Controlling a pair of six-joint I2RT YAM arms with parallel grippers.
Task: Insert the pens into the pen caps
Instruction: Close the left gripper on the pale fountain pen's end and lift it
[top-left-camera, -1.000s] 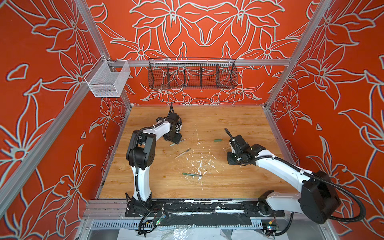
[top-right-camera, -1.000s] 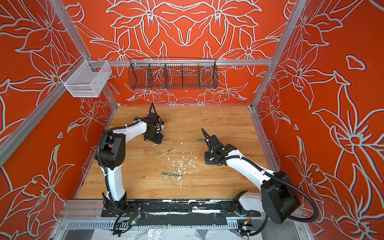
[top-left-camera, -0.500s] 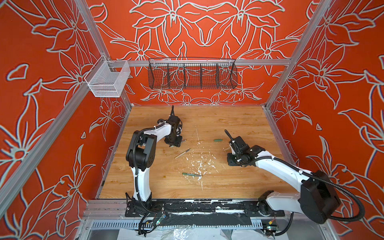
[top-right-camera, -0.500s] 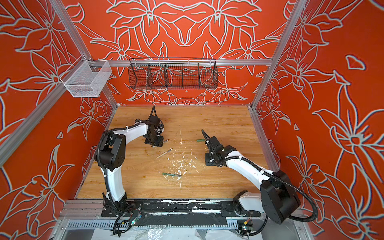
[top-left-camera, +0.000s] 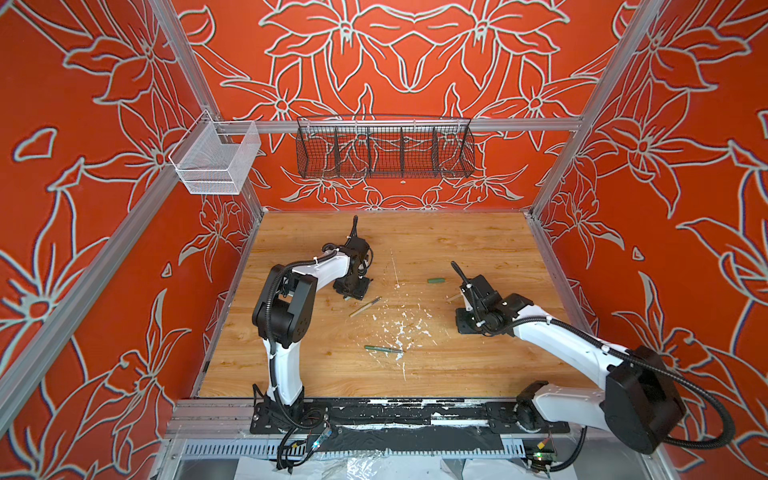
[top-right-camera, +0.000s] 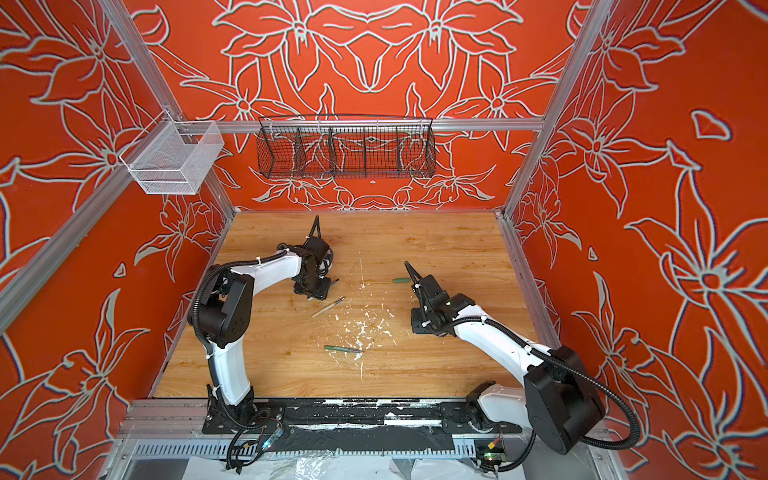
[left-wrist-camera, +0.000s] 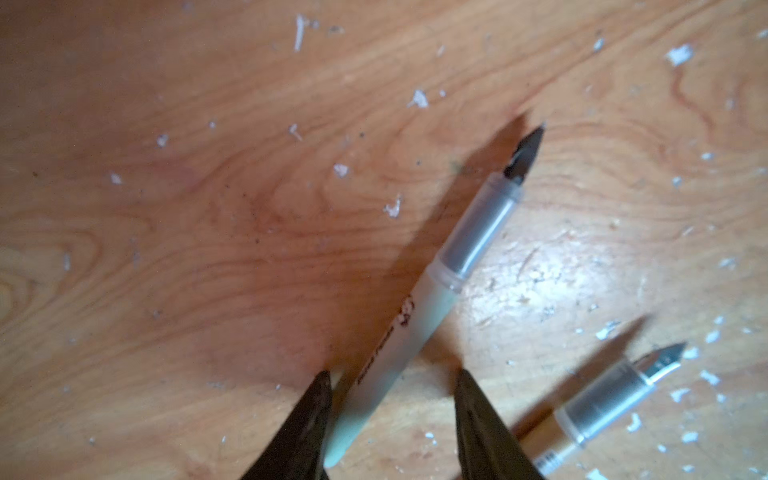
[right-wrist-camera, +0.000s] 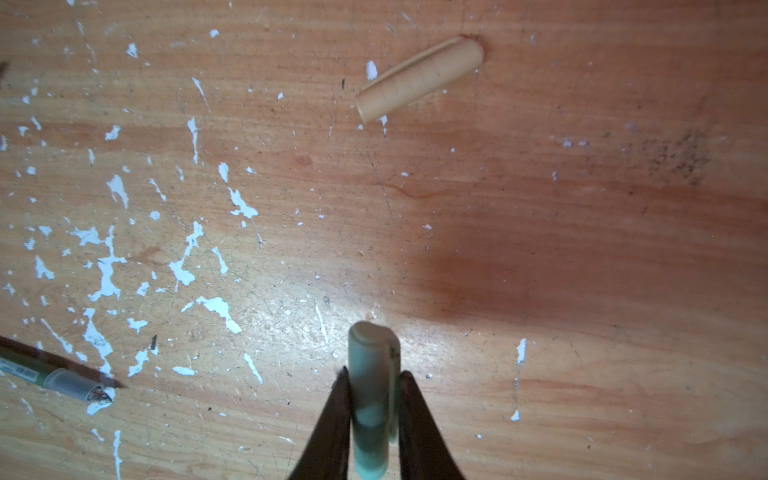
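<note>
My left gripper (left-wrist-camera: 392, 380) points down at the table on the left (top-left-camera: 353, 291), open. The pale green pen (left-wrist-camera: 415, 316) lies slanted between its fingers, touching one finger and clear of the other. Beside it lies the tan pen (left-wrist-camera: 602, 403), seen in both top views (top-left-camera: 365, 306) (top-right-camera: 328, 306). The dark green pen (top-left-camera: 382, 349) (right-wrist-camera: 54, 376) rests nearer the front. My right gripper (right-wrist-camera: 372, 374) is shut on the light green pen cap (right-wrist-camera: 370, 345), low over the table (top-left-camera: 467, 326). The tan cap (right-wrist-camera: 419, 79) and the dark green cap (top-left-camera: 436, 281) lie on the wood behind it.
White paint flecks (top-left-camera: 401, 328) scatter over the middle of the wooden table (top-left-camera: 478, 241). A black wire basket (top-left-camera: 384, 147) hangs on the back wall and a white mesh bin (top-left-camera: 212, 160) on the left rail. Orange walls close in three sides.
My left gripper has come down over the pale green pen and its jaws have narrowed around it. The right arm and its cap have stayed still.
</note>
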